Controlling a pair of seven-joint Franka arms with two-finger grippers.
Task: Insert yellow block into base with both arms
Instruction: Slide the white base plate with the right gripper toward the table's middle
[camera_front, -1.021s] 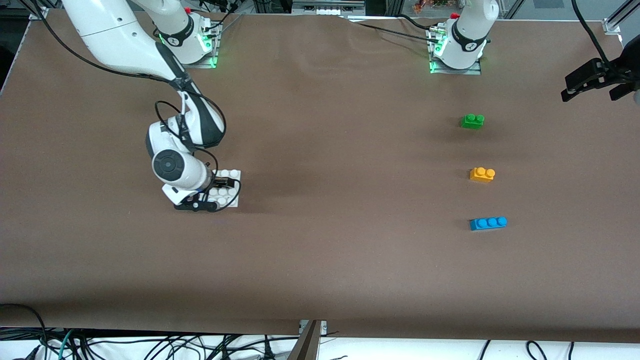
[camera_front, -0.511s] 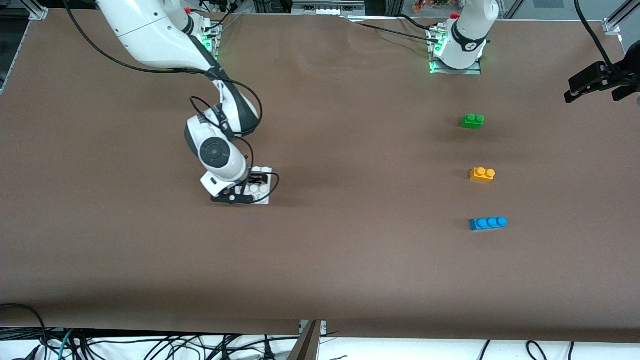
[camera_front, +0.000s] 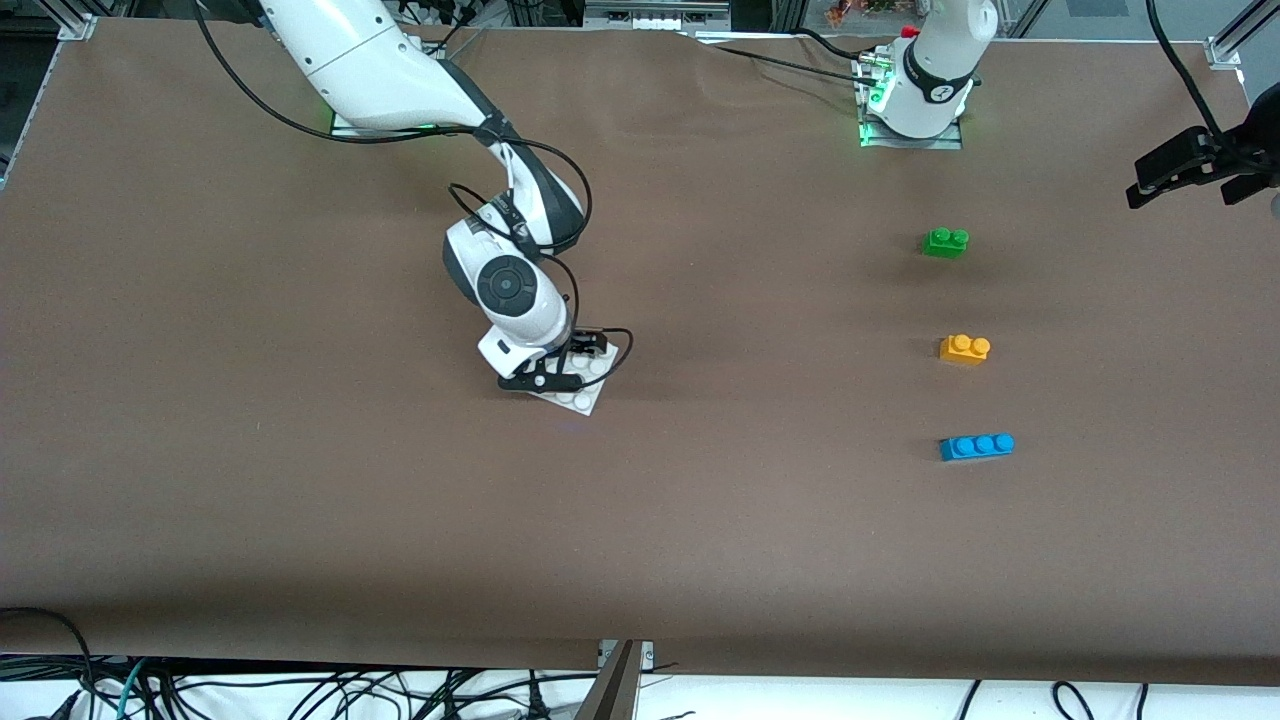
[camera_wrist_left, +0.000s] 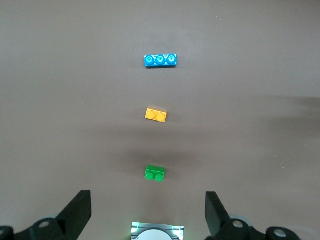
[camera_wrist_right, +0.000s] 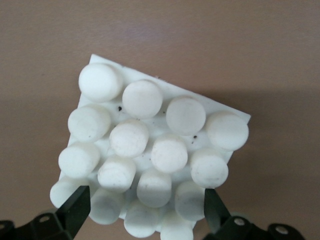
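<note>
The yellow block (camera_front: 964, 348) lies on the table toward the left arm's end, between a green brick and a blue brick; it also shows in the left wrist view (camera_wrist_left: 156, 115). The white base (camera_front: 582, 399) lies by my open right gripper (camera_front: 565, 372) on the middle of the table. In the right wrist view the fingers (camera_wrist_right: 75, 210) stand open at the near edge of the base (camera_wrist_right: 150, 140), which is turned at an angle. My left gripper (camera_front: 1195, 165) hangs open and empty, high at the left arm's end of the table, and waits (camera_wrist_left: 147, 197).
The green two-stud brick (camera_front: 945, 242) lies nearer the left arm's mount (camera_front: 915, 95). The blue three-stud brick (camera_front: 976, 446) lies nearer the front camera than the yellow block. Brown cloth covers the table.
My right gripper has pushed the base from the right arm's end toward the table's middle and has turned it. The bricks have not moved; the left gripper has barely shifted.
</note>
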